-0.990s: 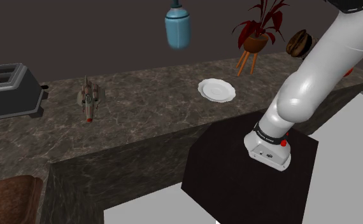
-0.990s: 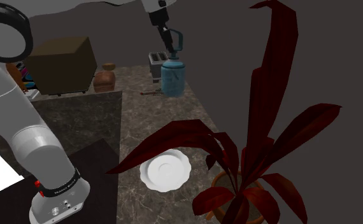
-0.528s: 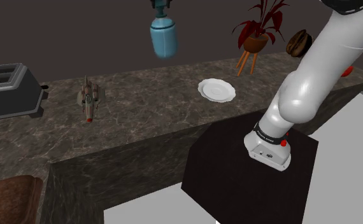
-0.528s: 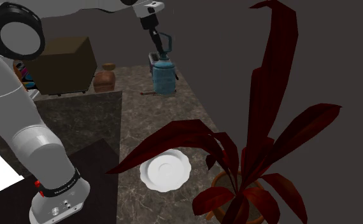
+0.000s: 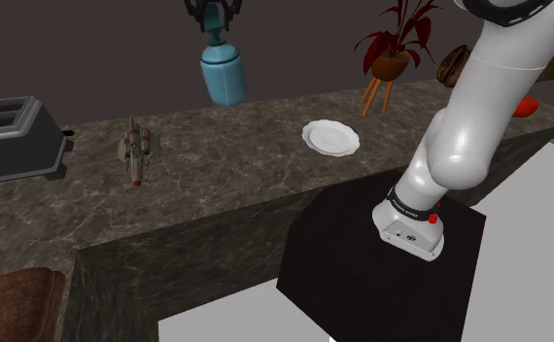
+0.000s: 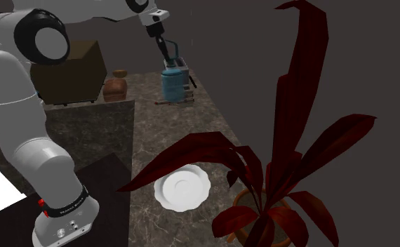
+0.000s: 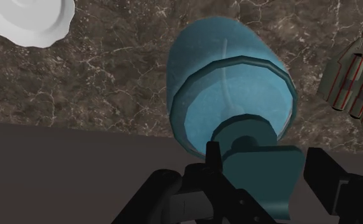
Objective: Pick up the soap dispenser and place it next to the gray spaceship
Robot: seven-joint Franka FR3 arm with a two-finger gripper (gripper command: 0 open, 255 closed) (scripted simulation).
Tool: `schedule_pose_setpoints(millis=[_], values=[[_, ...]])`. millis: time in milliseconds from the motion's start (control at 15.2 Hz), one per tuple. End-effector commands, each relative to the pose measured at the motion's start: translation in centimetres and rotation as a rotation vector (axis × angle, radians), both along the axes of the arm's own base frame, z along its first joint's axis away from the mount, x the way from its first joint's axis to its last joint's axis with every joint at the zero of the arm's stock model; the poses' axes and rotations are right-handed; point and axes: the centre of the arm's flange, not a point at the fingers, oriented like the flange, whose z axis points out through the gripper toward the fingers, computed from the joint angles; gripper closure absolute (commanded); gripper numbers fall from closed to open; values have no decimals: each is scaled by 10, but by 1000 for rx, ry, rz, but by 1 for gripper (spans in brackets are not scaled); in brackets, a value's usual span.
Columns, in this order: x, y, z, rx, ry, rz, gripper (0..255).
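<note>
"Now, the pick-up: done or pending?" the supervisor asks.

"Done, by my judgement. The gripper (image 5: 214, 17) is clamped on the pump head of the blue soap dispenser (image 5: 221, 73). The wrist view shows its fingers (image 7: 330, 181) clasping the head from both sides. The dispenser hangs upright below the gripper, apparently off the counter (image 5: 226, 175), though the gap beneath it is not plainly visible."

"And the placement?"

"Outstanding. In the shoulder view the gray spaceship (image 5: 137, 151) lies on the counter at about eight o'clock from the dispenser, well apart from it. A white plate (image 5: 330, 137) sits at about four o'clock from the dispenser, on the side away from the target."

"What remains, then?"

"Carry toward eight o'clock, lower onto bare counter just beside the spaceship, release, withdraw. I put the task at roughly half complete. One note: a toaster (image 5: 13, 136) stands at nine o'clock from the spaceship, so the side of the spaceship facing the dispenser looks the clearer landing spot."
</note>
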Motion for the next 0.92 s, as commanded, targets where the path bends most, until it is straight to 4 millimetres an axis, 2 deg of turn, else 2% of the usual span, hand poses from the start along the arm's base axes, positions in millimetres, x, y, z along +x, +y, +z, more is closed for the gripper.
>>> schedule_pose_setpoints(millis=[0,726,858], values=[[5,26,-8,1,-2,-1,255],[26,165,-53,1,-2,-1,255],[26,165,-64,1,-2,-1,255]])
